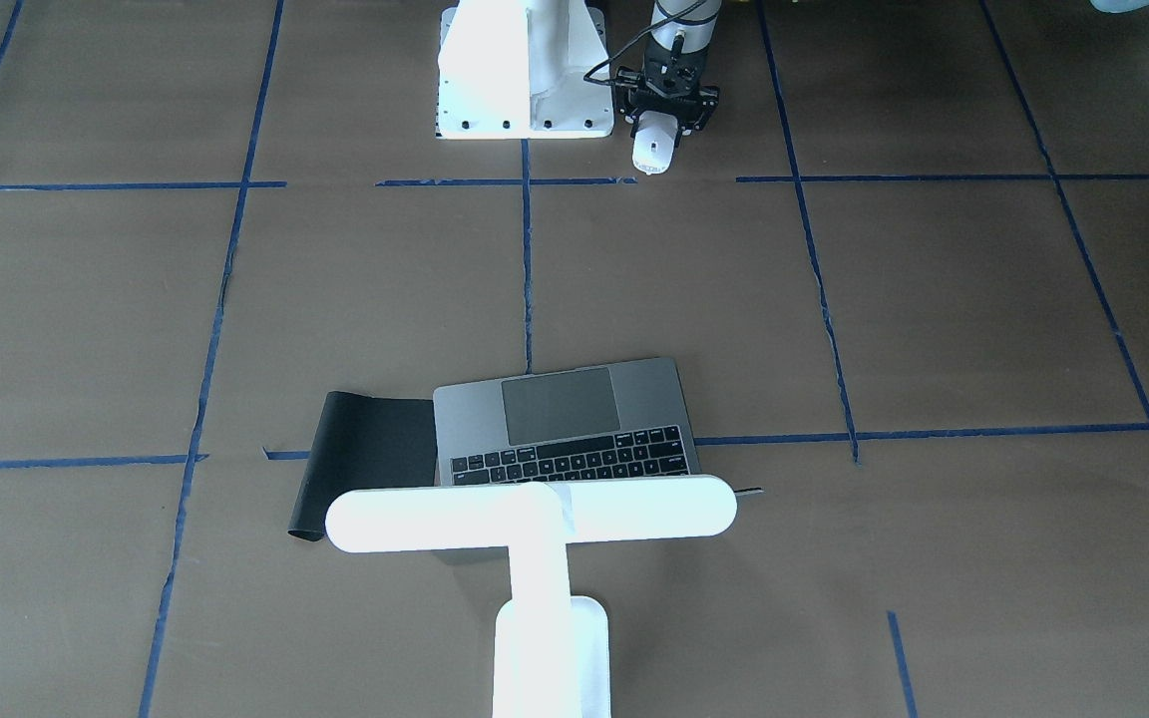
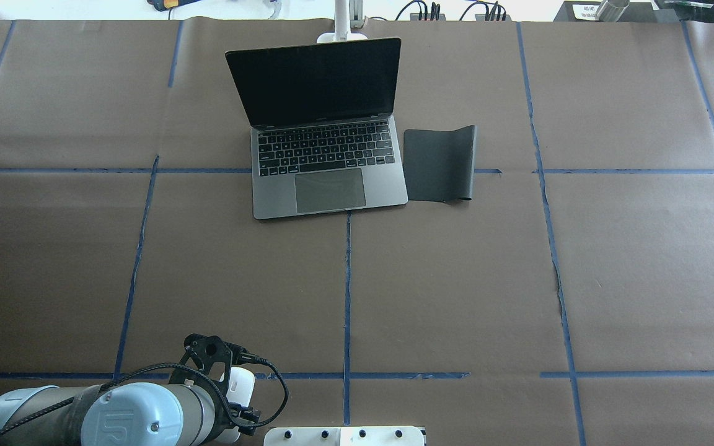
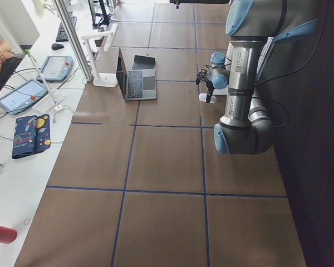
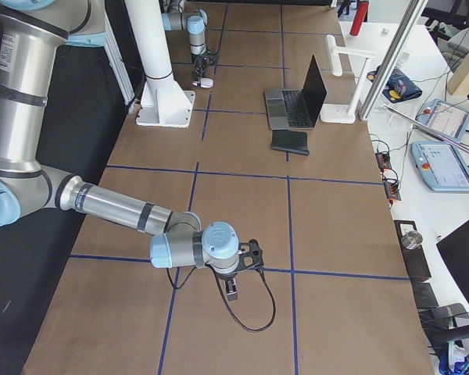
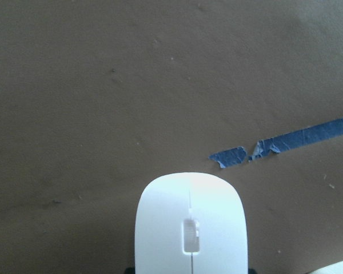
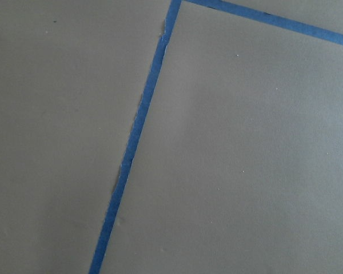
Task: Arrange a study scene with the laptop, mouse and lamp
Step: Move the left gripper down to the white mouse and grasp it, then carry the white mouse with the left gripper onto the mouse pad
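The grey laptop (image 2: 326, 161) stands open at the table's far middle, screen dark; it also shows in the front view (image 1: 565, 424). The white T-shaped lamp (image 1: 535, 519) stands just behind the laptop's lid, and only its stem (image 2: 341, 25) shows from overhead. My left gripper (image 2: 233, 387) is near the robot's base, shut on the white mouse (image 2: 242, 381), which fills the bottom of the left wrist view (image 5: 191, 228) close over the paper. My right gripper (image 4: 233, 287) shows in the exterior right view, low over the table far to the right; I cannot tell if it is open or shut.
A black flexible mat (image 2: 437, 164) lies right of the laptop, one edge curled up. The white bolted pedestal (image 2: 344, 437) stands beside the left gripper. Blue tape lines (image 2: 348, 279) cross the brown paper. Tablets and cables lie on the side bench (image 3: 28, 94).
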Robot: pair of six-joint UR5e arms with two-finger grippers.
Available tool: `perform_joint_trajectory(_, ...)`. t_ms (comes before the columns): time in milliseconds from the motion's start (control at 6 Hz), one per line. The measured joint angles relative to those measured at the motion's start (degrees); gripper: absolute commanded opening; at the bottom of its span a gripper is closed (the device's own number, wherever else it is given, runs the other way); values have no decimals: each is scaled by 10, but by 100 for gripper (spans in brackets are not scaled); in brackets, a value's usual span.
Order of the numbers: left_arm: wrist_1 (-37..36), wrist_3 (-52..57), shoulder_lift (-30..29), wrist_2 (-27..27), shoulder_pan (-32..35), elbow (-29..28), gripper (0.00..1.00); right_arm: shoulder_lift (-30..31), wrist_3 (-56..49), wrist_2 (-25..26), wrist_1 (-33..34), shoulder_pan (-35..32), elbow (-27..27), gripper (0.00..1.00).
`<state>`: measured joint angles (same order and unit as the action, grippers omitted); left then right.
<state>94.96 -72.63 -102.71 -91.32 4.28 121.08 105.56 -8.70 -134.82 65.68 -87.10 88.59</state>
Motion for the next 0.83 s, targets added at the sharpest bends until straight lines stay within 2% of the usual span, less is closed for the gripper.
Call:
perform_joint_trajectory(333,-19,6,-21,-1,34,17,27,0,0,0,1,0,0,100)
perform_joint_trajectory(833,-93,50,-133,-34,110,-9,27,0,0,0,1,0,-1,100)
